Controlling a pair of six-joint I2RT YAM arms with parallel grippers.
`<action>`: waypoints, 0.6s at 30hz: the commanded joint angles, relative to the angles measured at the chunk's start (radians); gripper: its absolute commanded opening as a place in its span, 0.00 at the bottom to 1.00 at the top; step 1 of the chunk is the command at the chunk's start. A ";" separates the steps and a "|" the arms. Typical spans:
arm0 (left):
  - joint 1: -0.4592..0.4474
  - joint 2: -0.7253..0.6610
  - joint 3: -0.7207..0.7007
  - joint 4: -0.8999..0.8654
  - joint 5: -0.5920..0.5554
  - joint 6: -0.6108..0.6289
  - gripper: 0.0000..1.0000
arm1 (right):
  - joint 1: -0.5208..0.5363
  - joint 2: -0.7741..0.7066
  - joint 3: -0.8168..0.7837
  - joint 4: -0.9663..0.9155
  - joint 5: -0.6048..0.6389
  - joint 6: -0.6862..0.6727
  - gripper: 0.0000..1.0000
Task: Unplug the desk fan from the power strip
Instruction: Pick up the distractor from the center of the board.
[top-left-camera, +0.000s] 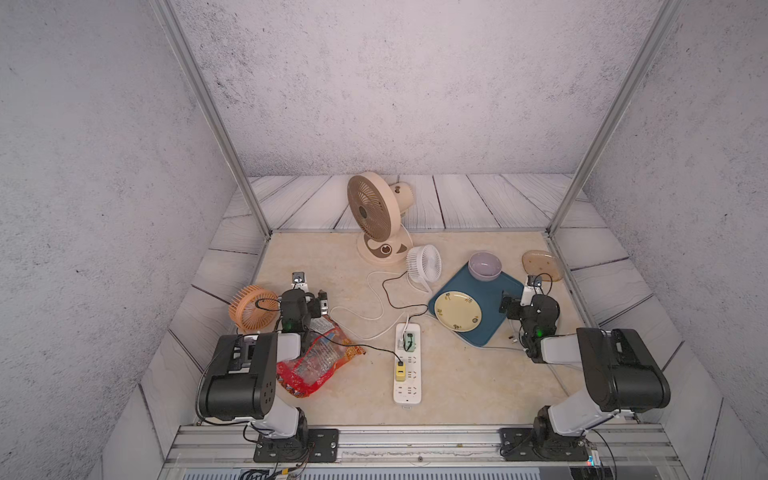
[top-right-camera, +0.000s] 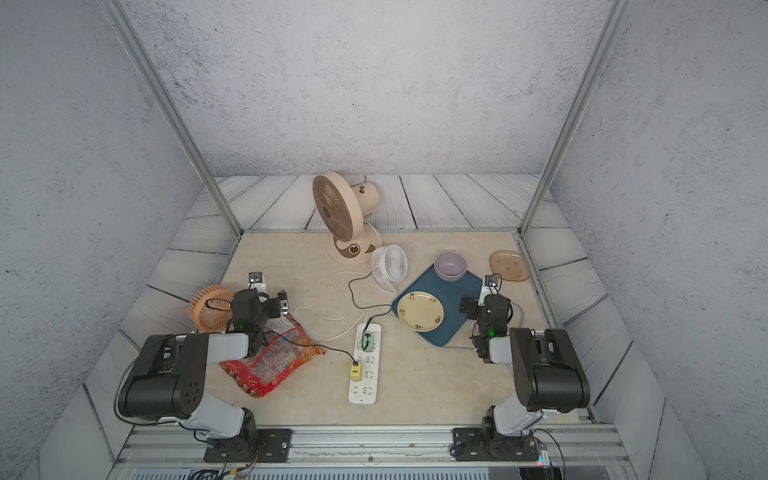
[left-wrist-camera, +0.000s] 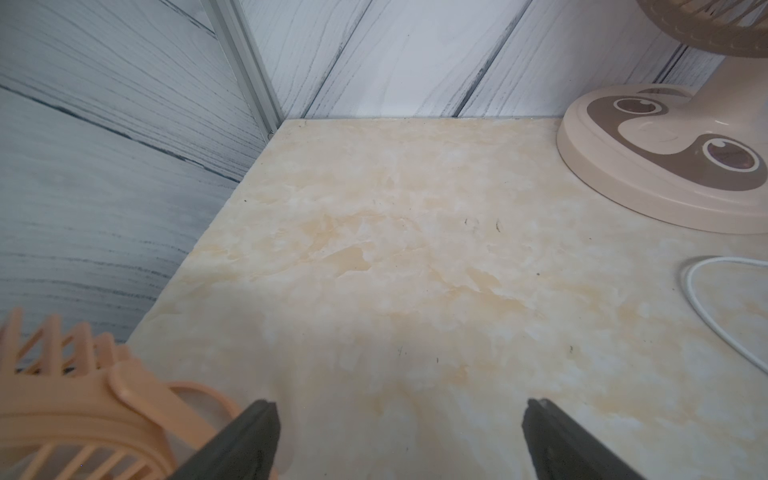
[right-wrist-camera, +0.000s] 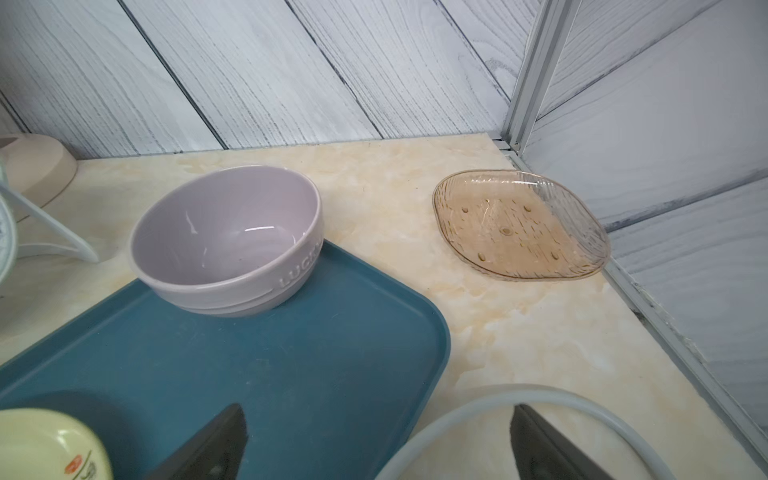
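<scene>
My left arm hides part of the red snack bag and the orange fan. Which cable ends in the yellow plug and which in the green one on the power strip can be made out, but which of the white cables ends at the strip is too small to tell. The left wrist view cuts off the head of the beige desk fan; the right wrist view cuts off most of the yellow plate.

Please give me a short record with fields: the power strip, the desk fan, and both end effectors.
Power strip: long flat white plastic bar, front centre, lying flat.
In its sockets: yellow adapter, green adapter.
Desk fan: large, beige plastic, upright at back.
Left end effector: open, empty, beside orange plastic fan.
Right end effector: open, empty, at blue plastic tray edge.
</scene>
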 joint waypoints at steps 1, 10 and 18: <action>-0.001 -0.012 0.013 0.005 0.009 0.005 0.98 | 0.001 -0.002 0.010 0.013 -0.002 -0.008 0.99; -0.001 -0.009 0.016 0.002 0.010 0.005 0.98 | 0.001 -0.001 0.012 0.010 -0.005 -0.009 0.99; -0.001 -0.016 0.016 0.009 0.014 0.008 0.98 | -0.021 0.000 0.022 -0.007 -0.125 -0.025 0.99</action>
